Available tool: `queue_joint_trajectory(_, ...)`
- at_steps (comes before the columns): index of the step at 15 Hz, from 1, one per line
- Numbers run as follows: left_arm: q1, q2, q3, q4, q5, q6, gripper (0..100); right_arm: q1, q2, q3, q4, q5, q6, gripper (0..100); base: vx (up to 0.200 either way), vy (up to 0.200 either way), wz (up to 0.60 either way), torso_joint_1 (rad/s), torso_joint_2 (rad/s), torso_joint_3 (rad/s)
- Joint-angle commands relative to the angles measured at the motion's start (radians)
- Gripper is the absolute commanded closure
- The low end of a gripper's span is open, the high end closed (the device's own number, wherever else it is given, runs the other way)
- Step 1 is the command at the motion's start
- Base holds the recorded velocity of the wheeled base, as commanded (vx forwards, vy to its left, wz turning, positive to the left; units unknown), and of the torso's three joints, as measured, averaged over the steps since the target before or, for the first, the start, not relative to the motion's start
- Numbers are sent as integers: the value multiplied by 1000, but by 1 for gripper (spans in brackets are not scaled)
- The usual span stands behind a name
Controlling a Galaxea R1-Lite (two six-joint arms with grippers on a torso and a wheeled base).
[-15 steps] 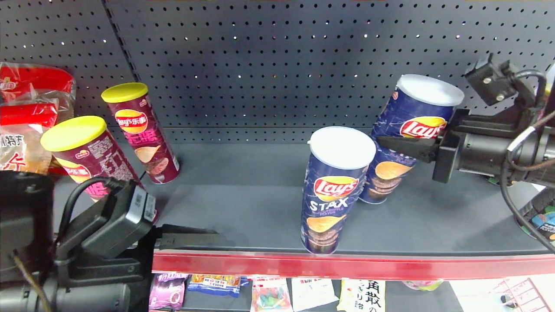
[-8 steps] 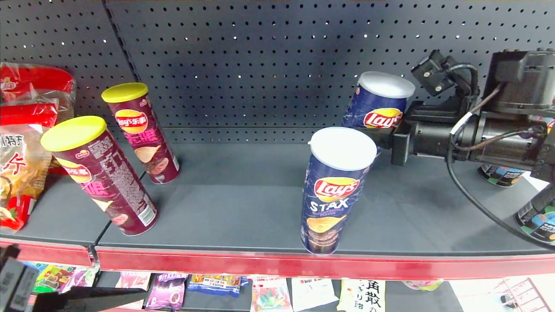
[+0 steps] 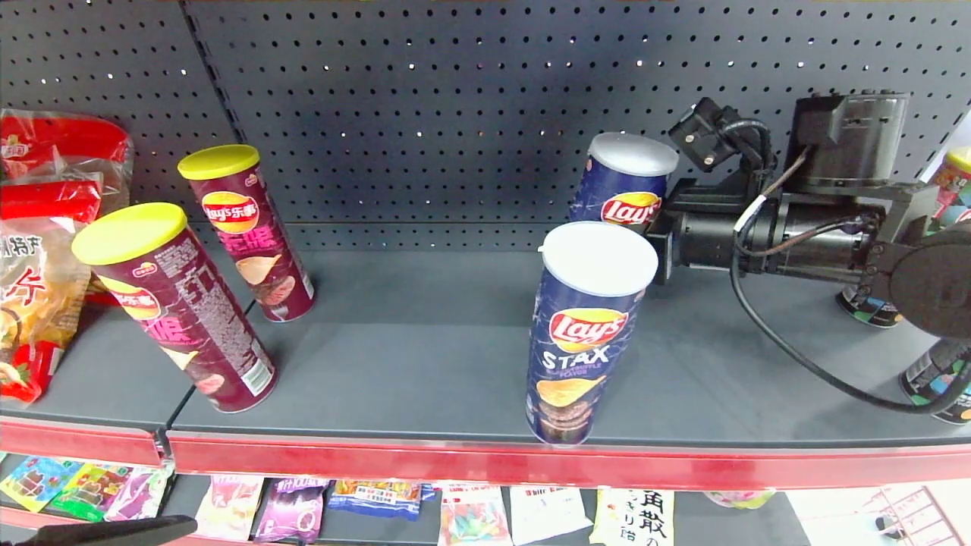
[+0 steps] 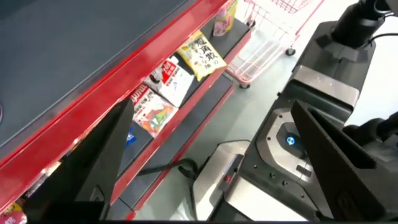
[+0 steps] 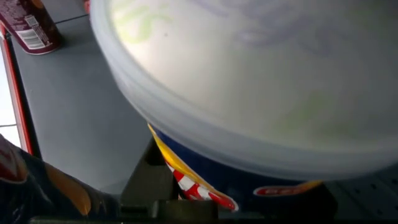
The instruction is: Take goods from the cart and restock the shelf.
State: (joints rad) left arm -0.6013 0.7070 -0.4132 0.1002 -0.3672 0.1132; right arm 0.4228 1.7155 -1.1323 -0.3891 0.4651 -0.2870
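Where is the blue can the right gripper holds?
Head view, right of centre: the held blue can is at the shelf's rear, behind the front blue can.

The near blue can [image 3: 580,334] is navy with faint pale marbling, a white lid, a red-and-yellow badge, white lettering and brown crisps pictured low down. The far blue can [image 3: 623,189] has the same navy wall, white lid and badge. Two maroon cans, one near left [image 3: 171,303] and one farther back [image 3: 246,227], have yellow lids and pink characters. The shelf [image 3: 425,356] is dark grey with a red front strip [image 3: 531,464]. The pegboard [image 3: 455,114] behind is dark grey, dotted with regular rows of small holes. The bags [image 3: 45,197] at far left are red and clear. The cart [image 4: 264,53] is pinkish-red wire.
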Motion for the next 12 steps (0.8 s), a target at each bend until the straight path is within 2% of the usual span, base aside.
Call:
queue_joint_trajectory(1, 0, -6, -4, -1, 1, 0, 0, 4, 6, 5, 0, 0, 0, 100, 0, 0, 0, 0, 0, 0)
queue_joint_trajectory(12, 0, -4, -3, -2, 2, 2, 0, 4, 26, 11, 0, -6, -23, 100, 0, 0, 0, 0, 0, 0)
